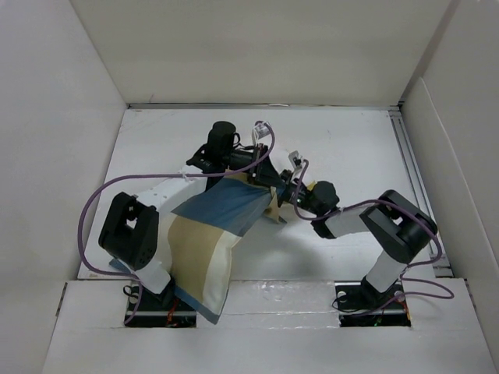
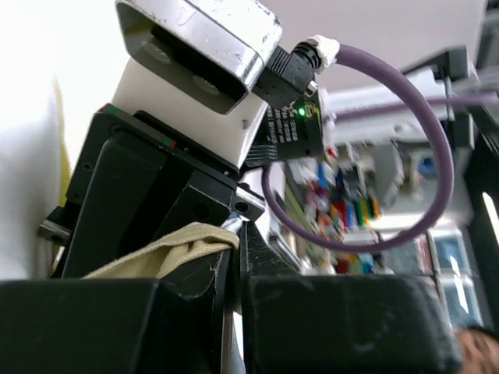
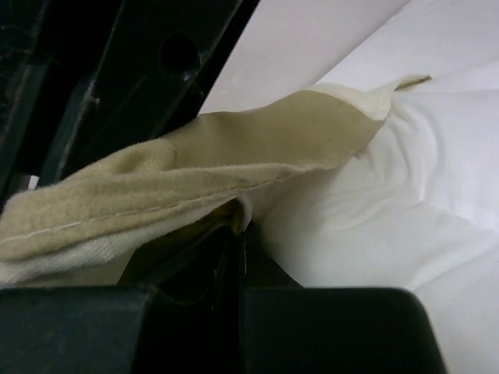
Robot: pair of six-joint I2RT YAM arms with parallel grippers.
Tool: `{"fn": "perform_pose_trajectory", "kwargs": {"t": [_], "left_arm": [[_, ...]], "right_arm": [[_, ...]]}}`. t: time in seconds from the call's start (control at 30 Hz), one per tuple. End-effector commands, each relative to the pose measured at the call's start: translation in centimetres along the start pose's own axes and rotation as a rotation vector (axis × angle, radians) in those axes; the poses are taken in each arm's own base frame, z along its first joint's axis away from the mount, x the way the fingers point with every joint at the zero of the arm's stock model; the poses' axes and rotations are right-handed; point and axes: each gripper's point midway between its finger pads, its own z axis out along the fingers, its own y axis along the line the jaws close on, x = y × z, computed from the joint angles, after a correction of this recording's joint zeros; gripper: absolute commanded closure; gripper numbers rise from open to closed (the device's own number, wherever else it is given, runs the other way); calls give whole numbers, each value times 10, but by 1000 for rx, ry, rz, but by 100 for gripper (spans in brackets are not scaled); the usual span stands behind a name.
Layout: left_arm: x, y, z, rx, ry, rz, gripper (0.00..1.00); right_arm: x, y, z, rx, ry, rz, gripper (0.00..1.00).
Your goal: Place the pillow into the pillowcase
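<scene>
The pillowcase (image 1: 214, 234), in blue, tan and cream checks, hangs bulging from the middle of the table down over the left arm's base. My left gripper (image 1: 261, 175) holds its raised top edge. In the left wrist view the left gripper (image 2: 238, 234) is shut on a tan fold of the pillowcase (image 2: 168, 253), with the white pillow (image 2: 27, 171) and its yellow edge at the left. My right gripper (image 1: 282, 195) meets the same top edge from the right. In the right wrist view the right gripper (image 3: 242, 226) is shut on the tan hem of the pillowcase (image 3: 195, 179), beside the pillow (image 3: 390, 202).
White walls (image 1: 62, 117) box in the white table (image 1: 343, 148) on three sides. A metal rail (image 1: 407, 156) runs along the right edge. Purple cables (image 1: 90, 202) loop off both arms. The right arm's wrist camera (image 2: 195, 54) sits close above the left jaws.
</scene>
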Motion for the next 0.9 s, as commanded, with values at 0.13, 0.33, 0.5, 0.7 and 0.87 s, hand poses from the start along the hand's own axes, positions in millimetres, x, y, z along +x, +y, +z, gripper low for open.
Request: {"fn": "perform_pose_trajectory", "kwargs": {"t": [0.13, 0.33, 0.5, 0.7, 0.87], "left_arm": [[-41, -36, 4, 135, -168, 243, 100], [-99, 2, -36, -340, -336, 249, 26], [-106, 27, -85, -736, -510, 169, 0], [-76, 59, -191, -1244, -790, 22, 0], [-27, 100, -183, -1279, -660, -56, 0]], "right_arm": [[48, 134, -28, -439, -32, -234, 55], [42, 71, -35, -30, -97, -228, 0], [23, 38, -68, 225, -230, -211, 0], [-22, 5, -102, 665, -363, -243, 0], [-56, -15, -119, 879, -352, -337, 0]]}}
